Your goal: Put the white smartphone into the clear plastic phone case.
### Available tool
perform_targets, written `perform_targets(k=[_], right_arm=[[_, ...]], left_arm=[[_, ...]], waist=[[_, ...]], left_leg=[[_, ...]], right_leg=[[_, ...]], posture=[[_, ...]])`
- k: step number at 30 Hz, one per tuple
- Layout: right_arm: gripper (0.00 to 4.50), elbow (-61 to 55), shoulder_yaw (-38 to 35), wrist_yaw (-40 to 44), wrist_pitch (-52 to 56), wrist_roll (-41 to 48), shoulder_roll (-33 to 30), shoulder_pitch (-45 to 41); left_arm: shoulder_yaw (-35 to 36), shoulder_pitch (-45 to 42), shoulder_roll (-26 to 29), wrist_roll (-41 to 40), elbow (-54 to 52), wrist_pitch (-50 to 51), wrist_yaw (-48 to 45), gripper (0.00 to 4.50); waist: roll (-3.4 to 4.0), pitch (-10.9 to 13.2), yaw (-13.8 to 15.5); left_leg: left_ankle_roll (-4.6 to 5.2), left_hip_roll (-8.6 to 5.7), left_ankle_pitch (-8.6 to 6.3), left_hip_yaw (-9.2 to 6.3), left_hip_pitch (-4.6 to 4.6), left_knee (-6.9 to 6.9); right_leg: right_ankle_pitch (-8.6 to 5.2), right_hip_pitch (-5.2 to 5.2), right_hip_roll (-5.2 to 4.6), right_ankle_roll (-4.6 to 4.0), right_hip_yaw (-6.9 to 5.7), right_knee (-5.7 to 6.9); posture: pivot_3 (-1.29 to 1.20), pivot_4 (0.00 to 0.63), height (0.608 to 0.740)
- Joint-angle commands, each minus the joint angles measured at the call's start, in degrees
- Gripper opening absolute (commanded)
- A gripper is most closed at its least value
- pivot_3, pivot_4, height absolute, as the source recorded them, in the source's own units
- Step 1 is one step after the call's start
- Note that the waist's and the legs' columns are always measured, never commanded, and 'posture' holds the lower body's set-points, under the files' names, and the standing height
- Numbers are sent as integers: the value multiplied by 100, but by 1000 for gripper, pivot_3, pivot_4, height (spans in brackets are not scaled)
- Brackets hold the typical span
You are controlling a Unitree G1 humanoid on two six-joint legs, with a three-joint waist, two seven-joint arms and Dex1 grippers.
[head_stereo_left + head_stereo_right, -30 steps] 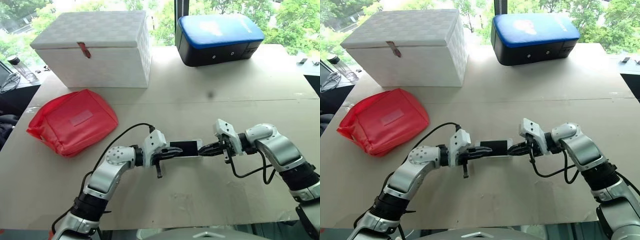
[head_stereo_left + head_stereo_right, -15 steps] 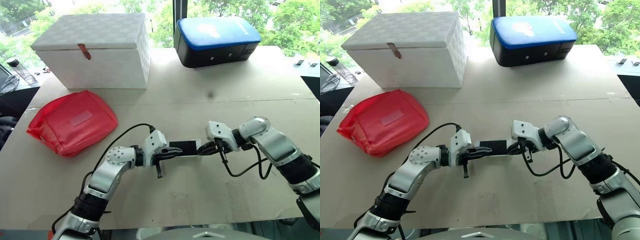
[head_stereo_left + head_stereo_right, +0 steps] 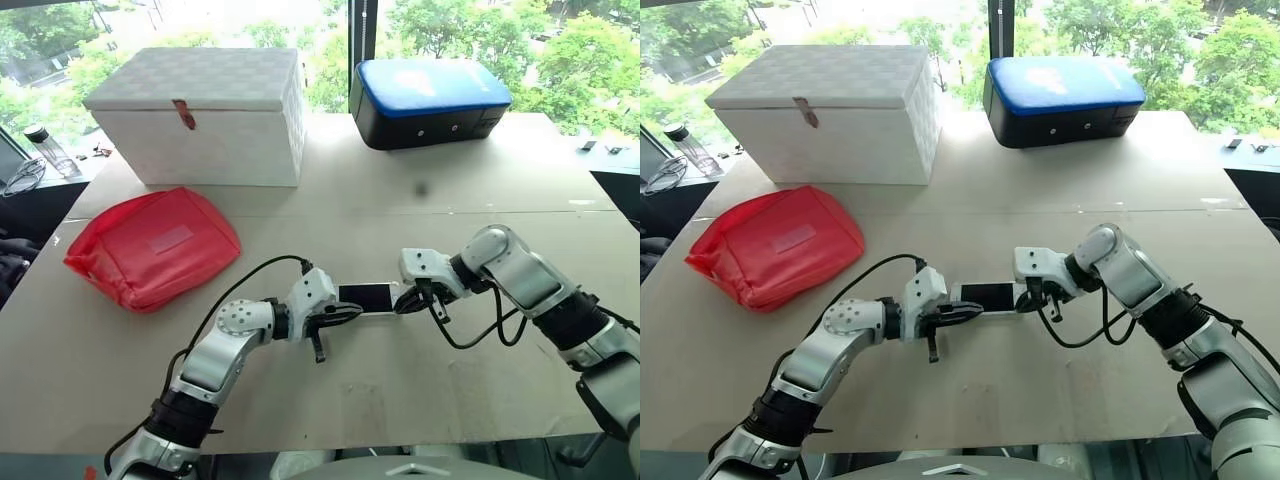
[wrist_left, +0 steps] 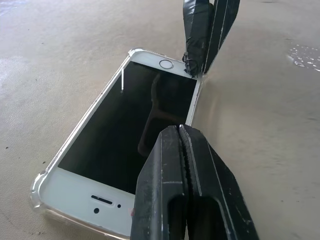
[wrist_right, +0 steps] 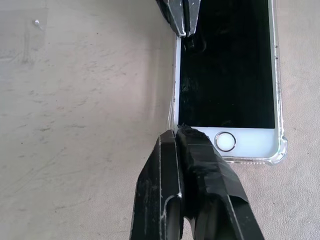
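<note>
On the table (image 3: 420, 400), white smartphone (image 3: 365, 296) lies between both claws.

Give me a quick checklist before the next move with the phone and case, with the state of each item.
1. Phone lying inside the case, screen up: ok.
2. Case corners wrapping the phone's ends: ok at the corners seen in the wrist views.
3. Long edge beside the tools fully seated: cannot tell.
4. Left tool shut, tip over the phone's edge: ok.
5. Right tool shut, at the home-button corner: ok.
6. Phone flat on the table: ok.
</note>
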Motion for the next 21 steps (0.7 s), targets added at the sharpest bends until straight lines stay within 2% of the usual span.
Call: perform_targets(k=[1, 4, 8, 9, 10, 12, 13, 15, 16, 18, 21], right_arm=[[0, 1019, 917, -155, 175, -819, 6, 509], [0, 945, 403, -341, -137, -475, 205, 629], [0, 479, -937, -868, -319, 443, 689, 909], [0, 303, -1267, -972, -189, 693, 776, 987], [0, 138, -1669, -1029, 16, 1101, 906, 1066], [0, -167, -2309, -1395, 57, 1551, 1112, 1198], [0, -256, -2578, -1639, 165, 1708, 1203, 1216], [0, -349, -3001, -2481, -74, 1571, 1387, 1255], [673, -498, -3182, -2754, -82, 1577, 1427, 1355], [1084, -822, -3422, -3160, -22, 1582, 1444, 1611], [2315, -1495, -3715, -3393, 145, 1789, 1328, 2088]], left_arm=[[-66, 25, -40, 32, -12, -20, 15, 24], [6, 26, -106, 43, 19, -168, 85, 24], [425, 69, -347, -224, -53, -426, 294, 24], [576, 78, -460, -312, -93, -502, 416, 24], [753, 85, -609, -405, -144, -564, 607, 24], [1132, 60, -906, -605, -240, -658, 1021, 24], [1320, 38, -1033, -711, -283, -638, 1219, 24], [1650, -9, -1224, -913, -341, -567, 1531, 24], [1869, -70, -1326, -999, -324, -482, 1807, 527], [2250, -187, -1470, -1100, -235, -312, 2346, 1045], [2569, -162, -1498, -1173, -299, -50, 2808, 2242]], waist=[[1, -3, 0], [2, -2, -5], [11, 40, -7], [41, 66, -18], [65, 82, -26], [51, 96, -31], [46, 103, -30], [41, 108, -41], [35, 112, -39], [34, 118, -24], [14, 131, 4]], left_leg=[[-4, 2, -2, 0, 8, 0], [-27, 17, -17, 2, 71, -9], [-29, 36, -17, 0, 66, -10], [-24, 35, -14, 0, 59, -8], [-5, 31, -2, 6, 46, -8], [-6, 31, 4, 14, -14, -8], [-47, 31, 29, 11, -67, 0], [-61, 30, 37, 12, -131, 13], [-63, 26, 39, 13, -157, 17], [-70, 6, 44, 14, -179, 22], [-68, -2, 43, 12, -188, 25]], right_leg=[[-6, 7, 2, 10, 0, 0], [-22, 71, 12, -11, 5, 0], [-22, 61, 22, -12, 6, 0], [-8, 54, 24, 10, 7, 0], [-5, 37, 25, 11, 13, 1], [21, -39, 23, -32, 24, 17], [34, -91, 22, -52, 23, 40], [35, -157, 17, -56, 26, 55], [37, -189, 15, -58, 32, 63], [36, -218, 9, -58, 39, 72], [36, -219, 8, -57, 39, 68]], posture=[[0, 150, 740], [0, 150, 740], [0, 150, 740], [0, 150, 740], [0, 150, 740], [0, 150, 740], [0, 150, 740], [0, 150, 740], [0, 150, 740], [0, 150, 740], [0, 150, 740]])
